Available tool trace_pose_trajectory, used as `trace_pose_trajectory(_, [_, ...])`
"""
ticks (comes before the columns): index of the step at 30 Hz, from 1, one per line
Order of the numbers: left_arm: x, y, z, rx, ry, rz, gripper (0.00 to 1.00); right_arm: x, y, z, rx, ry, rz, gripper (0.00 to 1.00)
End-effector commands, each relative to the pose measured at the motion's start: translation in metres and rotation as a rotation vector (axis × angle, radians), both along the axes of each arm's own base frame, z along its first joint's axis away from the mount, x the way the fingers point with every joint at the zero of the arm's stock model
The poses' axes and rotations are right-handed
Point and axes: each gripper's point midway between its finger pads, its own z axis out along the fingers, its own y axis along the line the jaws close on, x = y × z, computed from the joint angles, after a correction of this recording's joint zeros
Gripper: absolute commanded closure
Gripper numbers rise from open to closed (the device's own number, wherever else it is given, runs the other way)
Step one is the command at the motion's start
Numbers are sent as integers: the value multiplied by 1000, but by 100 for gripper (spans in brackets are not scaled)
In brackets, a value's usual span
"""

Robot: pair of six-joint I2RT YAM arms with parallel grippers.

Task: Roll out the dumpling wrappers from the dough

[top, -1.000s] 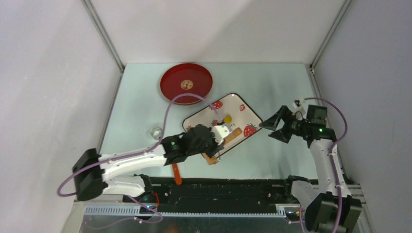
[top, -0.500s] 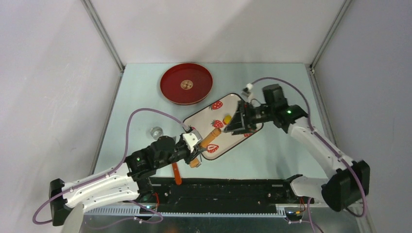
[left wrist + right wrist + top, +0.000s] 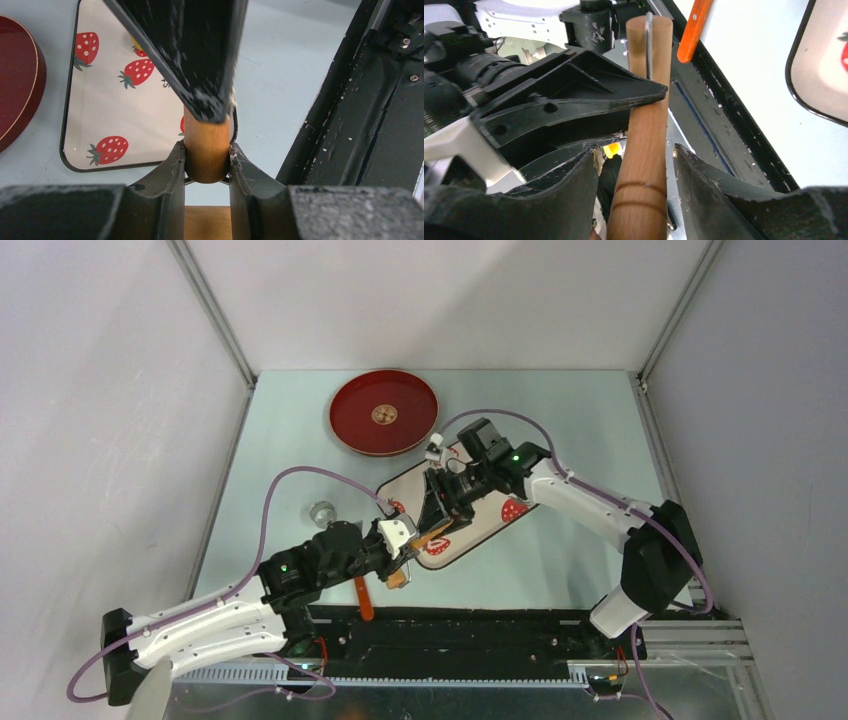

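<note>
Wooden pin (image 3: 206, 132) is clamped between both fingers of the left gripper (image 3: 206, 154), with contact on each side, near the pin's rounded end. Right gripper (image 3: 636, 160) straddles the same pin further along. Its jaws stand apart, with a narrow gap on one side of the pin and a wider one on the other; no contact is seen. One left finger lies across the pin just ahead of the right jaws, so room between the two grippers is tight.

Dough (image 3: 134, 44): only a yellow sliver shows, on the tray (image 3: 115, 120) ahead and left of the left gripper. It sits at the edge of the right finger, which hides the rest, so its shape cannot be told. Tray's black rim runs just beyond the left fingertips, below the pin.

Red plate (image 3: 385, 412) sits beyond the right gripper, apart from the tray. Black rail (image 3: 350, 110) borders the left gripper's right side, with bare table between. Orange handle (image 3: 694, 27) lies by that rail, beyond the pin's end.
</note>
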Motion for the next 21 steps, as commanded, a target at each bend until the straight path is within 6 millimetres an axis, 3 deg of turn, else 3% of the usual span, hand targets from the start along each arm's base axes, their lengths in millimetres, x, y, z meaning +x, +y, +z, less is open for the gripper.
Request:
trace_pose_trajectory(1, [8,-4,24,-54,-69,13,100,-13,11,-1,-12,19,53,41])
trace_pose_trajectory(5, [8,-4,23,-55,-61,15,100,-16,20,1,8,19,64,41])
trace_pose_trajectory(13, [9,-1,29,-73,-75,30,100,-17,20,-10,-20,27,71,51])
trace_pose_trajectory(19, [6,-1,33,-88,-78,17,100,-14,21,-17,-30,23,68,71])
trace_pose_trajectory(21, [4,-2,33,-92,-74,6,100,-13,22,-17,-24,23,72,85])
